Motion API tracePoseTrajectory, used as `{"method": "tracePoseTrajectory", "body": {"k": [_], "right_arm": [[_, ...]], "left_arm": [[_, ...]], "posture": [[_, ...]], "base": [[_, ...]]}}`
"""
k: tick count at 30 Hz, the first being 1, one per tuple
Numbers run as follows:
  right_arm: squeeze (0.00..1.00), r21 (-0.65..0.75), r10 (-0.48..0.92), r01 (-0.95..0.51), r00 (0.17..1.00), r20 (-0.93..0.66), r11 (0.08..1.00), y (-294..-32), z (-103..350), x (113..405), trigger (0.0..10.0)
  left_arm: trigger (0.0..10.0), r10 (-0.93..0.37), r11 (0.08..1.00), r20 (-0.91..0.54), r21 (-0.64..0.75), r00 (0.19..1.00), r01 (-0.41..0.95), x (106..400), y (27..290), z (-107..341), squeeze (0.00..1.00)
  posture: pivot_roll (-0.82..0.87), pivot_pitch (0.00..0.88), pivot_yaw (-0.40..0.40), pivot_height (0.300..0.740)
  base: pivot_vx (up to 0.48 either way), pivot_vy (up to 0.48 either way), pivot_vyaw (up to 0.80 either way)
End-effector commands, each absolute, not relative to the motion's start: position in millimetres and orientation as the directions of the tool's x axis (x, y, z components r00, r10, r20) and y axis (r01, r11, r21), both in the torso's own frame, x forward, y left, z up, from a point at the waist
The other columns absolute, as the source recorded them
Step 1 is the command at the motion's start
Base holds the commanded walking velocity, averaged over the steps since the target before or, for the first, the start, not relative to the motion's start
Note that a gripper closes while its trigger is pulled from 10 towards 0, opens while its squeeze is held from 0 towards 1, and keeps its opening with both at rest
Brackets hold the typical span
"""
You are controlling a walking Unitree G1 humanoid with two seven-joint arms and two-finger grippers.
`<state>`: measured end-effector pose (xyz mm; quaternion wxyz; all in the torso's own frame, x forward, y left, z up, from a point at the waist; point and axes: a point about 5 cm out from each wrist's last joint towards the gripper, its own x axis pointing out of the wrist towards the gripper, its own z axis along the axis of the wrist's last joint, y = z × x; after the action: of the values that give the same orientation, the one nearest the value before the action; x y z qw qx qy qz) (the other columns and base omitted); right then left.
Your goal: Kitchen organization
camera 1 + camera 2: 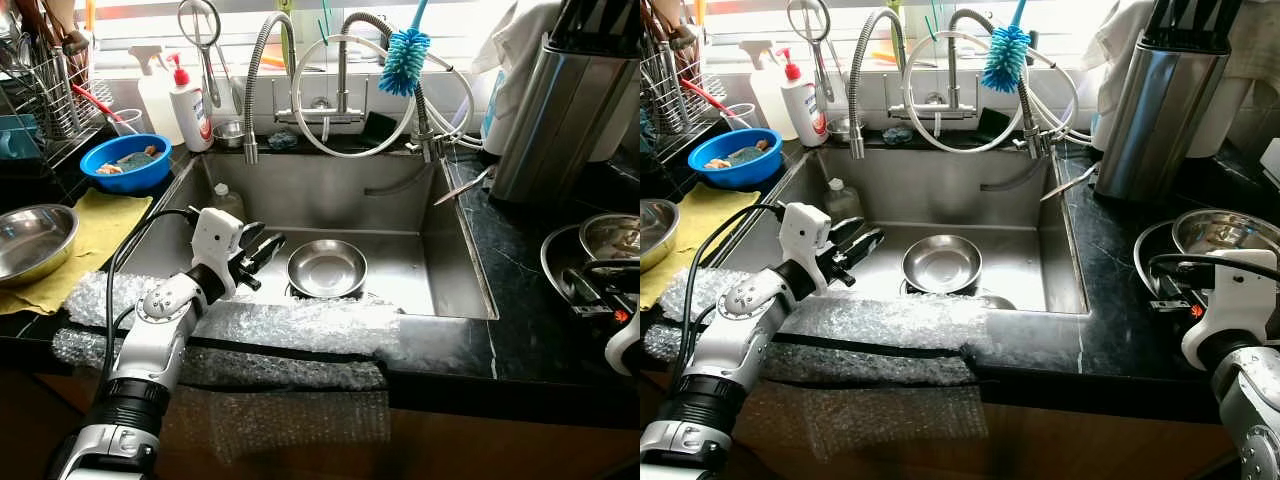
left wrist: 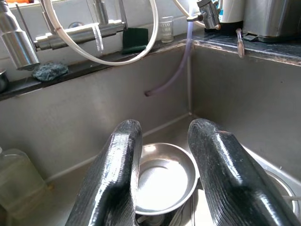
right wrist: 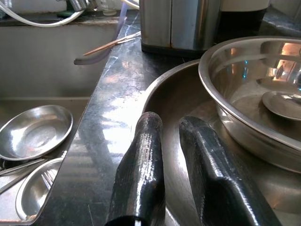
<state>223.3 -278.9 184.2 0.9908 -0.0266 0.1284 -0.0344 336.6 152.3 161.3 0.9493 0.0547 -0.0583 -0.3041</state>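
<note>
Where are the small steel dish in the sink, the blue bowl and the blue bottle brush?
small steel dish [image 1: 327, 268], left eye view, centre of its inner base.
blue bowl [image 1: 125, 176], left eye view, front outer wall.
blue bottle brush [image 1: 404, 60], left eye view, middle of its bristle head.

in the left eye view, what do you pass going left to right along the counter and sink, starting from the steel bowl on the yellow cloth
steel bowl on the yellow cloth → left pincer → small steel dish in the sink → stacked steel bowls on the right counter

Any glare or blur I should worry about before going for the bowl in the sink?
Eye views: bright window backlight, steel bowl sharp. Left wrist view: left gripper fingers close and soft, bowl clear. Right wrist view: glare on the black counter beside the right gripper.
</note>
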Motion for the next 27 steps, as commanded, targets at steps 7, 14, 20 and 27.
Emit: {"method": "tracePoseTrajectory", "body": {"k": [7,14,20,27], "right_arm": [[0.0,0.068,0.005,0.014,0.96,-0.278,0.998,-265,183,233,10.0],[0.0,0.13,0.085,-0.051,0.958,-0.272,0.99,-250,189,238,10.0],[0.0,0.156,0.111,-0.07,0.957,-0.267,0.985,-244,191,240,10.0],[0.0,0.15,0.038,-0.011,0.983,-0.181,0.989,-244,207,248,10.0]], "left_arm": [[10.0,-0.586,0.807,0.081,0.149,0.806,0.572,336,151,165,0.0],[10.0,-0.582,0.81,0.085,0.152,0.809,0.566,338,151,168,0.0],[10.0,-0.581,0.81,0.085,0.154,0.81,0.565,338,151,169,0.0],[10.0,-0.569,0.819,0.092,0.158,0.817,0.552,341,154,172,0.0]], "posture": [[-0.22,0.0,0.044,0.74],[-0.22,0.0,0.041,0.74],[-0.22,0.0,0.039,0.74],[-0.21,0.0,0.044,0.74]], "base": [[0.0,0.0,0.0],[0.0,0.0,0.0],[0.0,0.0,0.0],[0.0,0.0,0.0]]}}
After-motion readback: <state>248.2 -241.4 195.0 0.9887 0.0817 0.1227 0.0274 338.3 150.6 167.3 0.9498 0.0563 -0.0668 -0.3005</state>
